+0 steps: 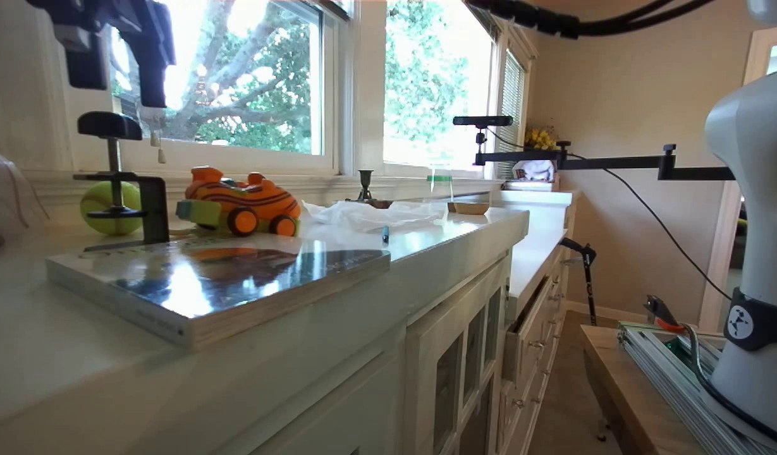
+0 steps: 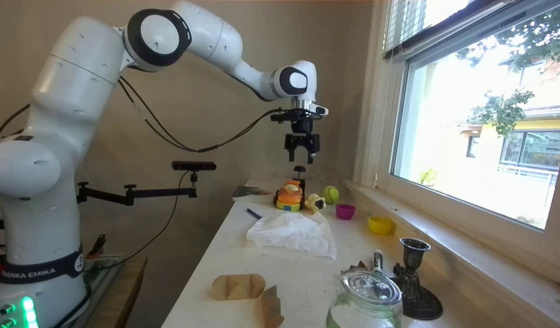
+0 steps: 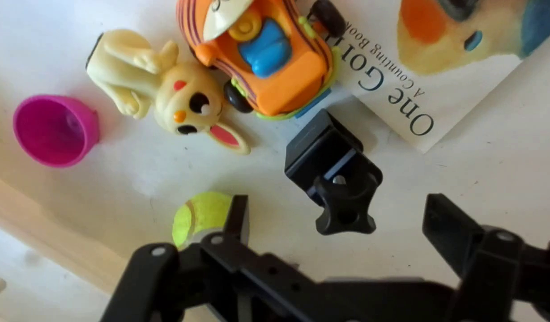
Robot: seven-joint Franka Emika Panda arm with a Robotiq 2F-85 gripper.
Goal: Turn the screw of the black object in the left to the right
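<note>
The black clamp (image 1: pixel 154 208) stands upright on the white counter, its upright screw (image 1: pixel 110 125) topped by a wide black knob. In an exterior view, the clamp is mostly hidden behind an orange toy, but the screw's knob (image 2: pixel 299 169) shows. In the wrist view, the clamp (image 3: pixel 317 147) lies in the middle and the screw's four-lobed knob (image 3: pixel 347 210) shows from above. My gripper (image 3: pixel 335 212) is open and empty, with its fingers wide apart on either side of the knob in that view. In both exterior views, the gripper (image 1: pixel 120 97) (image 2: pixel 301 161) hangs just above the knob, not touching it.
A book (image 3: pixel 391 89), an orange toy car (image 3: pixel 292 89), a cream rabbit toy (image 3: pixel 181 89) and a tennis ball (image 3: pixel 201 214) lie close round the clamp. A purple cup (image 2: pixel 345 211) and a yellow cup (image 2: pixel 380 225) stand near the window ledge (image 2: pixel 425 232).
</note>
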